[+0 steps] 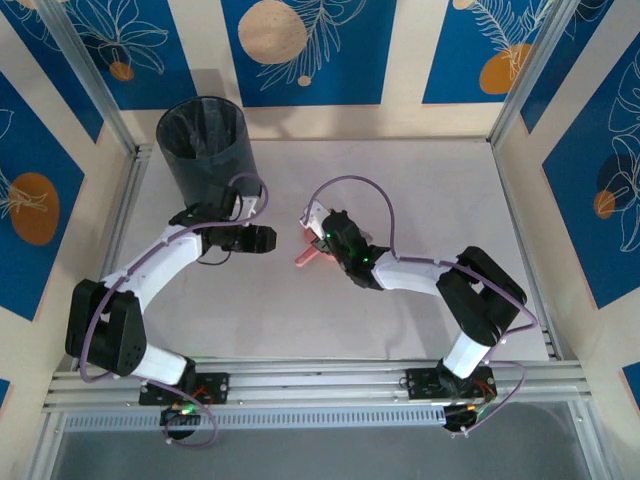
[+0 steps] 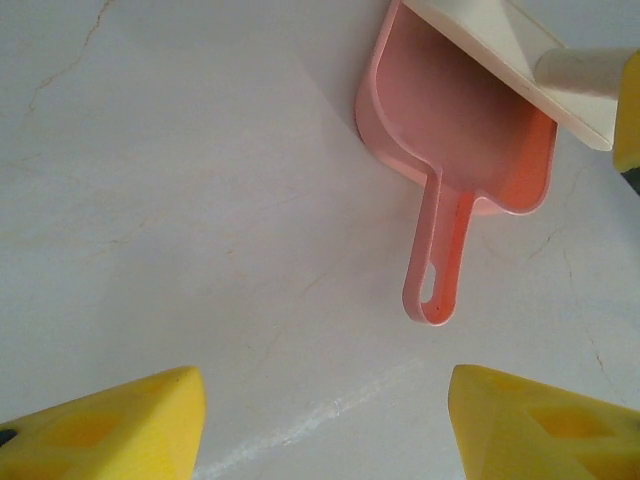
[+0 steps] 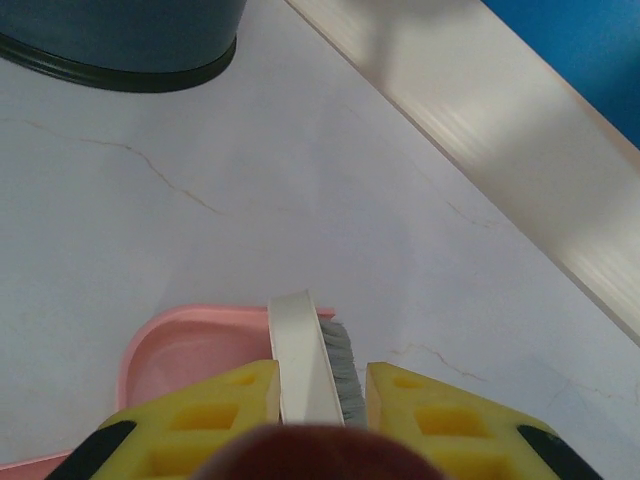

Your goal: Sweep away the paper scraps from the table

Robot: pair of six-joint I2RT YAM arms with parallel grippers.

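My right gripper [image 1: 325, 236] [image 3: 320, 395] is shut on a white brush [image 3: 298, 350] with grey bristles [image 3: 342, 362]. The brush's head hangs over the mouth of a pink dustpan [image 1: 309, 258] [image 3: 178, 350] lying flat on the white table [image 1: 430, 180]. In the left wrist view the dustpan [image 2: 450, 130] points its handle [image 2: 438, 262] toward my left gripper [image 2: 325, 425], and the brush [image 2: 505, 50] rests across its far edge. My left gripper [image 1: 262, 239] is open and empty, a short way left of the dustpan. The paper scraps are out of view.
A dark round bin [image 1: 205, 148] [image 3: 120, 40] with a liner stands at the table's back left, just behind my left arm. Aluminium rails [image 1: 520, 240] and patterned wall panels close in the table. A pale wall board [image 3: 500, 130] runs along the far side.
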